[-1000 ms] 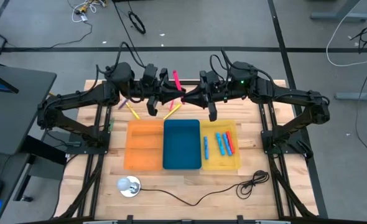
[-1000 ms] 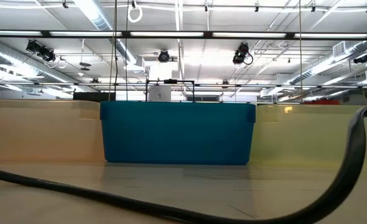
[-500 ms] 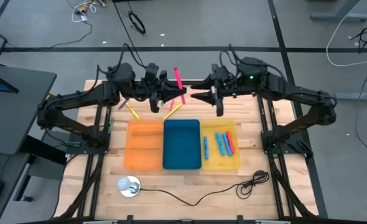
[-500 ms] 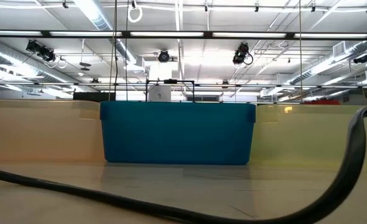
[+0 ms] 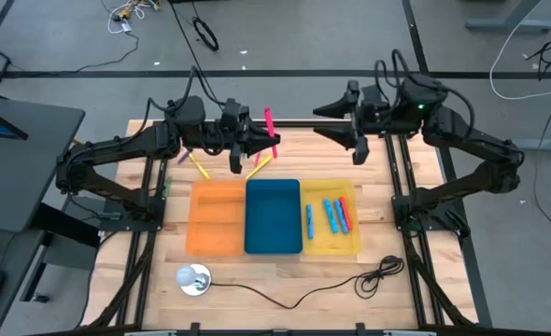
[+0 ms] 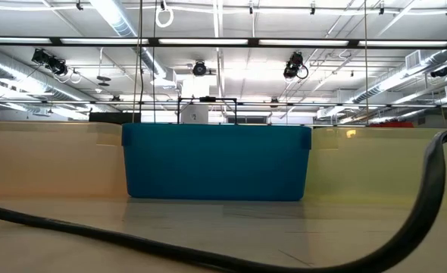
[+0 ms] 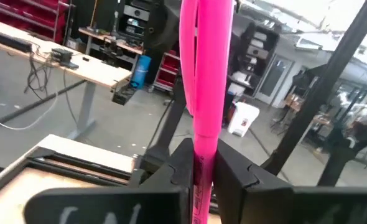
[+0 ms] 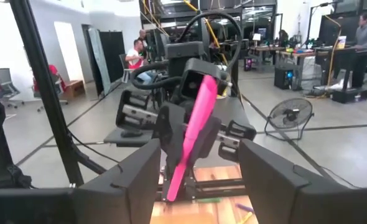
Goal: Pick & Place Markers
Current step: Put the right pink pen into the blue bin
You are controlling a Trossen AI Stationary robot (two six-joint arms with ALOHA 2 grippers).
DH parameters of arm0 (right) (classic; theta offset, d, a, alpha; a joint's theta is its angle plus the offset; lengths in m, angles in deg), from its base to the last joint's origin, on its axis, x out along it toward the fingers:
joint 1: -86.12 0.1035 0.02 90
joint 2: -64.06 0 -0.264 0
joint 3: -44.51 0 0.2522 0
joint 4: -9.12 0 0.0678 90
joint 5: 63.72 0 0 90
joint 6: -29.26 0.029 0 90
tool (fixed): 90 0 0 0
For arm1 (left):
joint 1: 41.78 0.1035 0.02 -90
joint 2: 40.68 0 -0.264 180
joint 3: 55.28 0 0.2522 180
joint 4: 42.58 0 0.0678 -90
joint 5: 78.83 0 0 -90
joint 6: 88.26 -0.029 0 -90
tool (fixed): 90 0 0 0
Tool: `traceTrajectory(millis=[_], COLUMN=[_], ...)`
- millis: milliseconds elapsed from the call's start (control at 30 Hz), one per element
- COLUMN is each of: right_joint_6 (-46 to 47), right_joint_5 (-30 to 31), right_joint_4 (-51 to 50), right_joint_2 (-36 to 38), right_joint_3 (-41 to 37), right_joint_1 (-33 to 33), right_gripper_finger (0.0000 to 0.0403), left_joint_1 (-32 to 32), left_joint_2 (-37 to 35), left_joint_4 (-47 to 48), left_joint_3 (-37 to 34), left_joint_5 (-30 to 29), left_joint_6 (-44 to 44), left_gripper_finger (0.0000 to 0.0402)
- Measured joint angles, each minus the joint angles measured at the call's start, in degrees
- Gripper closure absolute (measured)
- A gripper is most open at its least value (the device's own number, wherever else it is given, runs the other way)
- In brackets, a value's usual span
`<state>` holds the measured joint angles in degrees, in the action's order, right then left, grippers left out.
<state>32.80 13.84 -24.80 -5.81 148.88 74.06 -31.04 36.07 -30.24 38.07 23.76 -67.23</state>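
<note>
A pink marker (image 5: 269, 124) stands high above the table's far middle, with my left gripper (image 5: 262, 145) shut on it. My right gripper (image 5: 317, 133) hangs open to the marker's right, apart from it; its wrist view shows the marker beyond, between its open fingers. Two yellow markers (image 5: 199, 166) and a purple one (image 5: 184, 156) lie on the wood under the left arm. Blue and red markers (image 5: 335, 215) lie in the yellow tray (image 5: 352, 245). The orange tray (image 5: 218, 217) and the blue tray (image 5: 273, 217) stand beside it. My left gripper pinches the pink marker's lower part (image 7: 202, 163) between its two fingers (image 7: 178, 167). The fingers reach in level from the table's left and lie across the marker. The marker stands roughly upright, leaning a little, its long upper part (image 7: 206, 68) above the fingers, lifted clear of the table.
A white round object (image 5: 193, 278) and a coiled black cable (image 5: 380, 274) lie near the table's front edge. In the low view the blue tray's wall (image 6: 216, 161) fills the middle and the cable (image 6: 429, 199) crosses the front. People (image 8: 365, 34) stand in the room beyond.
My right gripper has let go of the pink marker and drawn back toward the table's right edge, rising a little. The marker has stayed upright in my left gripper, which has kept its place.
</note>
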Motion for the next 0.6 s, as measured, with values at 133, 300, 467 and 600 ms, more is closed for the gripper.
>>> traceTrajectory(millis=[133, 300, 467, 600], right_joint_6=[0.0, 0.3, 0.4, 1.7], right_joint_5=[0.0, 0.0, 0.0, 0.0], right_joint_4=[-1.8, -2.7, -2.7, -1.2], right_joint_2=[1.3, 2.7, 4.2, 5.3], right_joint_3=[0.0, 0.0, 0.0, 0.0], right_joint_1=[-0.5, -0.7, -0.7, -0.7], right_gripper_finger=[0.0188, 0.0188, 0.0188, 0.0188], left_joint_1=[0.0, 0.1, 0.1, -0.1], left_joint_2=[0.0, 0.0, 0.0, 0.0], left_joint_4=[2.1, 8.8, 16.7, 20.3], left_joint_3=[0.0, 0.0, 0.0, 0.0], left_joint_5=[0.0, 0.0, -1.3, -2.6], left_joint_6=[-8.9, -28.5, -49.8, -66.5], left_gripper_finger=[0.0365, 0.0365, 0.0365, 0.0365])
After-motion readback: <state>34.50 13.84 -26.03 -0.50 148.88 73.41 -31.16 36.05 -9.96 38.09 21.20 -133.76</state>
